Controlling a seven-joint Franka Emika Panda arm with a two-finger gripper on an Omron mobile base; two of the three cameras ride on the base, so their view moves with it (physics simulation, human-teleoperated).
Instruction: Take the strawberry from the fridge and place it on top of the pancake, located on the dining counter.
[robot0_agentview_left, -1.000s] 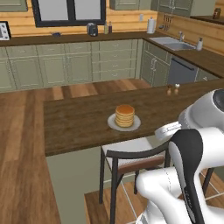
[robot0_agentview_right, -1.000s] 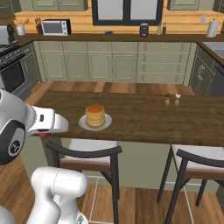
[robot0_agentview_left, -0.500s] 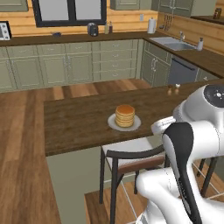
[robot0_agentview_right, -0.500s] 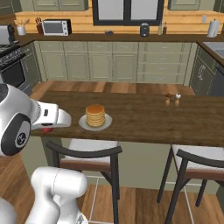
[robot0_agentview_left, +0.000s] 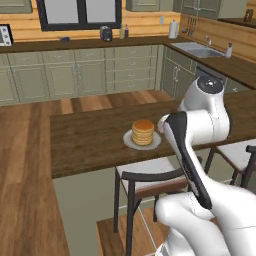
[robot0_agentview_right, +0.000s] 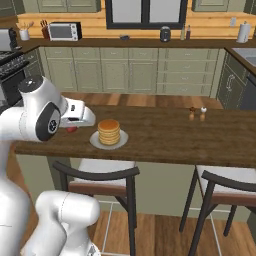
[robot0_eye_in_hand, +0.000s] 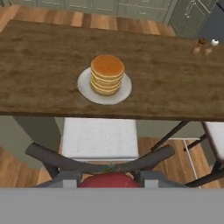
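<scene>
In the hand view the strawberry (robot0_eye_in_hand: 109, 180) sits at 6 o'clock, a red dome pinched between the two finger tips (robot0_eye_in_hand: 70, 179) of the gripper (robot0_eye_in_hand: 109, 179); the jaws are clenched on it. It is too round and too far hidden by the fingers to tell its long axis or where its tip points. In the right base view a bit of red (robot0_agentview_right: 71, 129) shows under the gripper (robot0_agentview_right: 75, 125), at 9 o'clock from the pancake (robot0_agentview_right: 109, 132).

The pancake (robot0_eye_in_hand: 107, 73) is a tall stack on a white plate (robot0_eye_in_hand: 123, 94), standing on the dining counter (robot0_eye_in_hand: 43, 65) at 12 o'clock from the strawberry, well apart from it. Two small shakers (robot0_eye_in_hand: 205, 46) stand at 2 o'clock, near the counter's far edge.

The arm (robot0_agentview_right: 37, 117) rises from the lower left of the right base view, bends at a high elbow and reaches the hand toward 3 o'clock, over the counter's near edge above a white-cushioned stool (robot0_agentview_right: 102, 172). In the left base view the forearm (robot0_agentview_left: 200, 120) lies at 3 o'clock from the pancake (robot0_agentview_left: 143, 132).
</scene>
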